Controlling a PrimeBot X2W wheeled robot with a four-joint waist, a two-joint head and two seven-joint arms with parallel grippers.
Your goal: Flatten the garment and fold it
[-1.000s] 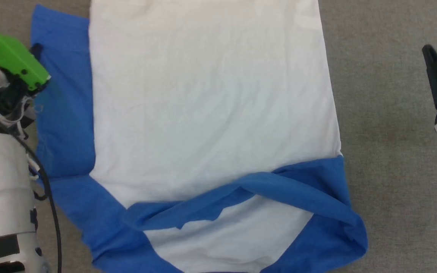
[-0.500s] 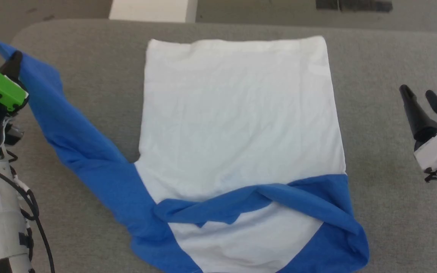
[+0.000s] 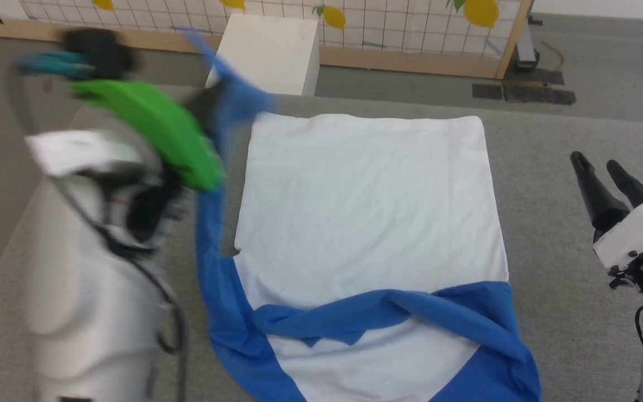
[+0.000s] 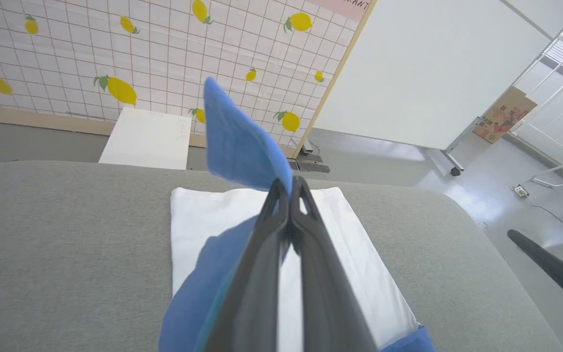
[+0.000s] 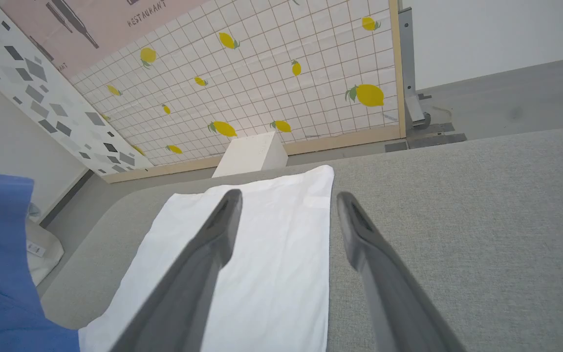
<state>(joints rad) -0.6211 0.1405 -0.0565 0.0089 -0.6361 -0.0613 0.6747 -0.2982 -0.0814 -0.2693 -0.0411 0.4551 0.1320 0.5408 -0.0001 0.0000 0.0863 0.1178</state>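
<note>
The garment (image 3: 366,212), a white T-shirt with blue sleeves, lies flat on the grey table (image 3: 550,145), its white body also in the right wrist view (image 5: 262,254). One blue sleeve (image 3: 399,307) lies folded across the near part of the shirt. My left gripper (image 4: 289,188) is shut on the other blue sleeve (image 4: 235,142) and holds it lifted above the table's left side; in the head view it is blurred (image 3: 210,106). My right gripper (image 3: 606,173) hangs open and empty to the right of the shirt, and its spread fingers (image 5: 223,230) point along the cloth's right edge.
A white box (image 3: 268,53) stands on the floor beyond the table's far edge, before a lemon-patterned tiled panel (image 3: 411,22). Bare grey table lies right of the shirt. In the left wrist view the other arm's dark finger (image 4: 550,266) shows at the right.
My left gripper has raised the blue sleeve up off the table and carried it toward the shirt's far left corner. The head camera has tilted up, showing the box and wall. The right gripper stays open.
</note>
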